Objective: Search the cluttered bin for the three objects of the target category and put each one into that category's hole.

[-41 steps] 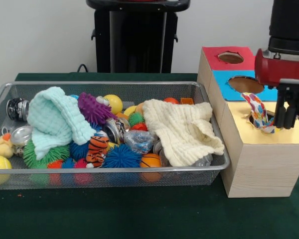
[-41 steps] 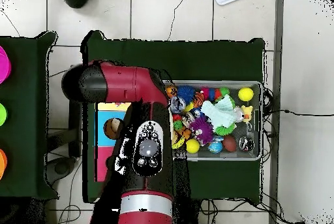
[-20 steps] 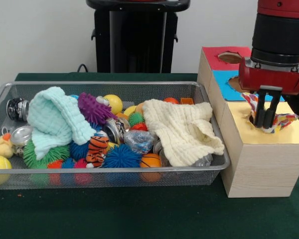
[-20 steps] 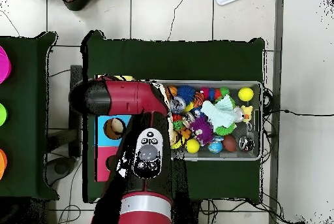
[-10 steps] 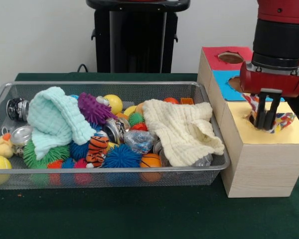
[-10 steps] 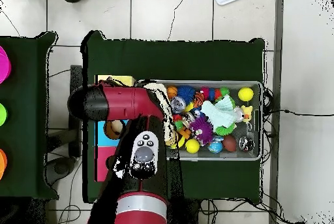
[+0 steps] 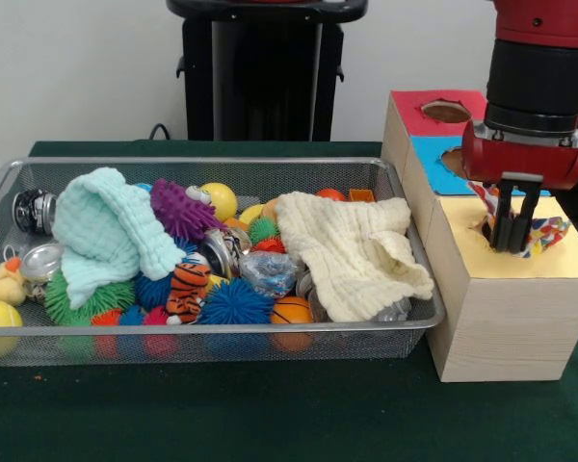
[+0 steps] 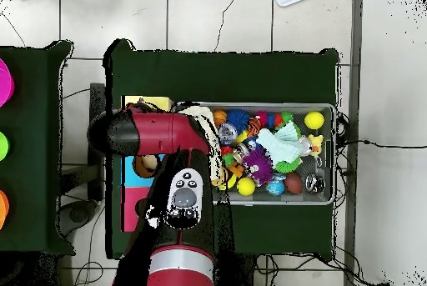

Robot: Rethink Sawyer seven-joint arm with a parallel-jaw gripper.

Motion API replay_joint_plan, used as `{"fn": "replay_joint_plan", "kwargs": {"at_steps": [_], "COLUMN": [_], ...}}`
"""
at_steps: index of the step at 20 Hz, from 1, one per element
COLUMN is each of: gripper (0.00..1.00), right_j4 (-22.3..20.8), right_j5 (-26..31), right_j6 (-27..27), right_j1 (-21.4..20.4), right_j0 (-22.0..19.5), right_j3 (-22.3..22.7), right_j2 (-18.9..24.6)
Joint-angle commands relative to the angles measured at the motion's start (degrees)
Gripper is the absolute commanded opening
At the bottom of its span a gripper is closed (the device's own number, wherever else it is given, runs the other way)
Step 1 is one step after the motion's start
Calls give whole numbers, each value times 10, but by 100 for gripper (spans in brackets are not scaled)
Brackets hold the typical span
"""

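Note:
My gripper (image 7: pixel 509 237) is over the hole (image 7: pixel 485 229) in the yellow face (image 7: pixel 559 262) of the near wood-grain box. Its fingers stand together, tips down in the hole, pressing on a white printed fabric piece (image 7: pixel 547 232). The fabric bunches around the fingers, with a strip (image 7: pixel 483 195) showing behind them. The wire mesh bin (image 7: pixel 222 330) sits to the left, full of toys. No other printed fabric shows in it. In the overhead view the arm (image 8: pixel 158 132) covers the gripper and most of the boxes; the bin (image 8: pixel 333 153) lies to its right.
A mint-green waffle cloth (image 7: pixel 106 231) and a cream waffle cloth (image 7: pixel 352 250) lie over spiky balls, cans and toys in the bin. The blue-faced hole (image 7: pixel 455 160) and red-faced hole (image 7: pixel 446 111) are behind the yellow one. The pedestal (image 7: pixel 265 67) stands behind the bin.
The gripper moved left from beside the upright fabric to over the yellow hole and pushed down. The fabric still stands about as tall, but now also spreads out to the right of the fingers.

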Motion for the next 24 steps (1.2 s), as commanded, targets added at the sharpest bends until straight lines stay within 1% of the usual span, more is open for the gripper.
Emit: {"fn": "replay_joint_plan", "kwargs": {"at_steps": [1,4,11,17,21,24], "gripper": [0,0,0,0,0,0], "right_j4": [9,14,27,46,54,60], "right_j5": [-6,-10,9,16,22,27], "right_j6": [100,105,119,142,148,155], "right_j1": [29,31,25,20,23,17], "right_j0": [-4,-3,6,25,39,52], "right_j3": [54,56,62,65,60,65], "right_j2": [26,29,29,16,6,-4]}}
